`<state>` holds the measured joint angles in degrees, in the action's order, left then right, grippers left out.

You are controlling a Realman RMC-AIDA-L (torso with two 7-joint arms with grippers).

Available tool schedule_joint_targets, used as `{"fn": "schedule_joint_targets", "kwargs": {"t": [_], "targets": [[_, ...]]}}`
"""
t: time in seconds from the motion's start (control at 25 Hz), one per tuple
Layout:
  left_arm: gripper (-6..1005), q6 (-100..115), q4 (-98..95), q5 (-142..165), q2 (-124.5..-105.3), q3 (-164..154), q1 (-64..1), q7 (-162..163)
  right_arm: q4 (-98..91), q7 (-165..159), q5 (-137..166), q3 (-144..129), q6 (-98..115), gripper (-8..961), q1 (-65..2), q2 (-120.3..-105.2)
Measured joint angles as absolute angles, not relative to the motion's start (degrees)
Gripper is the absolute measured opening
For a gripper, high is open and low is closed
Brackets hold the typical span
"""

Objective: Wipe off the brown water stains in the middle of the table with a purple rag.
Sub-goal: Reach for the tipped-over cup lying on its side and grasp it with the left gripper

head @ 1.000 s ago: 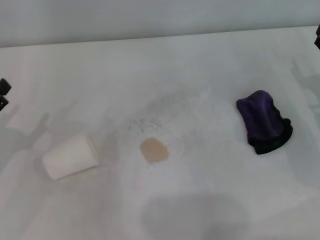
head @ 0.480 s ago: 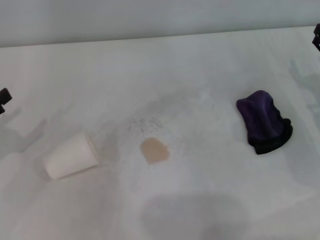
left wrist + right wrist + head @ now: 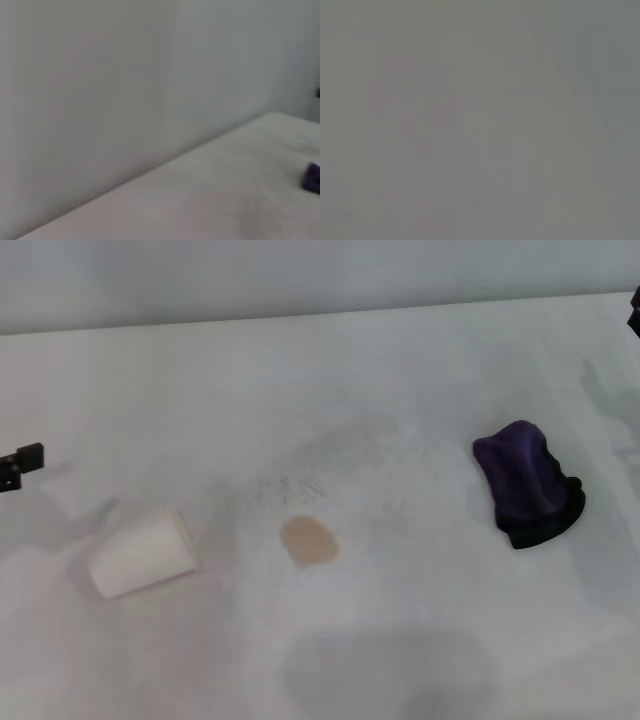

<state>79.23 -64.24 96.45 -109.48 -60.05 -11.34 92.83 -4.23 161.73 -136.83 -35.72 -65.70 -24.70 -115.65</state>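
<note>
The brown water stain [image 3: 309, 540] is a small tan blotch in the middle of the white table [image 3: 320, 380]. The purple rag [image 3: 527, 485] lies in a lump with a black edge at the right, apart from the stain; a bit of it also shows in the left wrist view [image 3: 312, 177]. Only a dark tip of my left gripper [image 3: 20, 465] shows at the left edge of the head view, above the table and up-left of the cup. A dark sliver of my right gripper [image 3: 635, 312] shows at the far right edge, well behind the rag.
A white paper cup [image 3: 140, 554] lies on its side left of the stain. Faint grey speckled smudges [image 3: 295, 485] sit just behind the stain. A grey wall runs along the table's far edge.
The left gripper's tip has moved a little lower and further into view at the left edge. The rag, stain and cup have not moved.
</note>
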Motion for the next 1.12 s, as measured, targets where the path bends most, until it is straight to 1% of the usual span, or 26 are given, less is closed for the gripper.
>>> {"fn": "schedule_joint_targets", "kwargs": {"t": [0.12, 0.16, 0.2, 0.32, 0.36, 0.48, 0.72, 0.84, 0.88, 0.96, 1.12], "targets": [[861, 84.35, -65.16, 100.70, -109.00, -58.15, -14.09, 93.66, -4.22, 161.89, -136.85, -35.66, -65.71, 843, -24.70, -115.66], [862, 84.35, -65.16, 100.70, -109.00, -58.15, -14.09, 93.66, -4.22, 161.93, -136.85, -35.66, -65.70, 843, -24.70, -115.66], [862, 88.30, -65.56, 104.31, -108.53, -57.39, -16.26, 94.15, -4.27, 161.97, -136.85, -35.66, -65.69, 842, -24.70, -115.66], [862, 92.36, -65.73, 110.26, -107.98, -57.20, -19.23, 95.33, -4.37, 161.98, -136.86, -35.66, -65.69, 842, -24.67, -115.67], [862, 92.36, -65.73, 110.26, -107.98, -57.20, -19.23, 95.33, -4.37, 161.88, -136.87, -35.66, -65.71, 842, -24.63, -115.67], [862, 96.20, -65.67, 117.49, -108.20, -57.61, -22.54, 96.63, -4.37, 161.66, -136.91, -35.60, -65.89, 842, -24.52, -115.69], [861, 98.74, -65.97, 126.87, -110.56, -58.04, -25.81, 97.42, -4.20, 161.63, -136.94, -35.57, -66.61, 842, -24.40, -115.75], [862, 98.59, -65.89, 131.70, -112.46, -58.35, -26.63, 97.38, -4.19, 161.63, -136.94, -35.57, -66.74, 842, -24.41, -115.75], [862, 98.59, -65.89, 131.70, -112.46, -58.35, -26.63, 97.38, -4.19, 161.63, -136.94, -35.58, -66.75, 842, -24.45, -115.75], [862, 97.44, -66.73, 135.18, -114.69, -58.41, -26.84, 96.23, -4.18, 161.63, -136.94, -35.59, -66.77, 842, -24.56, -115.75], [861, 95.80, -67.93, 137.61, -116.42, -58.46, -26.90, 94.53, -4.17, 161.63, -136.93, -35.59, -66.80, 842, -24.69, -115.75]]}}
